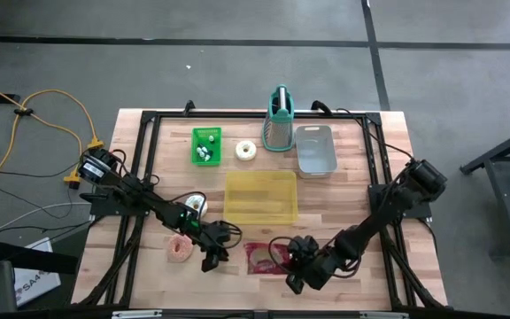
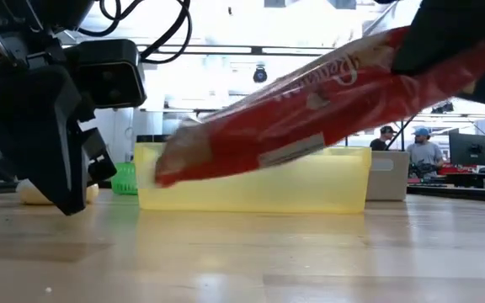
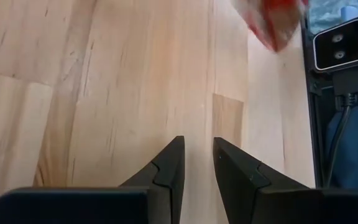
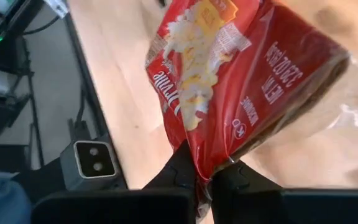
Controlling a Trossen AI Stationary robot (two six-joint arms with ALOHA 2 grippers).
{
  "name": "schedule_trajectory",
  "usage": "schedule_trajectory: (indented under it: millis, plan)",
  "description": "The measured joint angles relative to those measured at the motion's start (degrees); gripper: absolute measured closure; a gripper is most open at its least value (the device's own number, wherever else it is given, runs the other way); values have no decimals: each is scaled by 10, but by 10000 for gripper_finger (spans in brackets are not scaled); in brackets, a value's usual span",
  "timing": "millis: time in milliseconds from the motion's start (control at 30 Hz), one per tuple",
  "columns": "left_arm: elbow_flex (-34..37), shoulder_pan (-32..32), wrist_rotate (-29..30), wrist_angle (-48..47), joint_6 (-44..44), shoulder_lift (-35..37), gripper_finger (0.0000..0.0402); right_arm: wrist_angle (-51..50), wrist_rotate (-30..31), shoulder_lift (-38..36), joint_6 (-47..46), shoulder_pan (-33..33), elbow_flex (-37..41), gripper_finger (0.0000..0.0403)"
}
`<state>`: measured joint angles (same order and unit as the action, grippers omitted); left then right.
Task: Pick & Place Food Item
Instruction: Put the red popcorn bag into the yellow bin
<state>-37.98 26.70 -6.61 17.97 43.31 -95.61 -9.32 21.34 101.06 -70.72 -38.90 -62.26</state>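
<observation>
A red snack bag [image 2: 310, 118] with white lettering hangs tilted above the table's near middle, in front of the yellow bin. My right gripper [image 4: 213, 177] is shut on it; in the high view the bag [image 1: 262, 257] shows just left of that gripper [image 1: 292, 264]. My left gripper [image 1: 212, 259] hovers low over the bare wood left of the bag. Its fingers [image 3: 173, 168] stand a narrow gap apart with nothing between them. The bag's lower end [image 3: 272, 25] shows beyond them in the left wrist view. My right gripper pinches the bag's end edge [image 4: 215, 163] between its two fingers. They come at it slanting down from the table's near right. The bag is lifted clear of the table and slopes down from the fingers, its free end [image 2: 168, 168] lowest, toward the table's left.
A yellow bin [image 1: 261, 197] stands mid-table, with a grey bin [image 1: 315, 149], a teal holder [image 1: 279, 120], a white roll [image 1: 246, 151] and a green tray [image 1: 206, 146] behind it. A pink ring [image 1: 181, 250] lies near the left gripper. People [image 2: 423, 147] sit far behind the table.
</observation>
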Motion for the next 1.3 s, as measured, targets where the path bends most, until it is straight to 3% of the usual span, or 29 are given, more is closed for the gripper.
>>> schedule_trajectory:
  millis: [367, 600, 1000, 1300]
  plan:
    - [0, 0, -5, 22, -12, 0, 321, -123, 22, -86, 21, 46, -1, 395]
    - [0, 0, -16, 23, -25, 1, 321, -179, 25, -132, 71, 111, -1, 395]
    - [0, 0, -28, 23, -35, 1, 321, -132, -72, -146, 194, 257, 3, 393]
    - [0, 0, -29, 23, -36, 1, 321, -76, -142, -146, 194, 310, 47, 393]
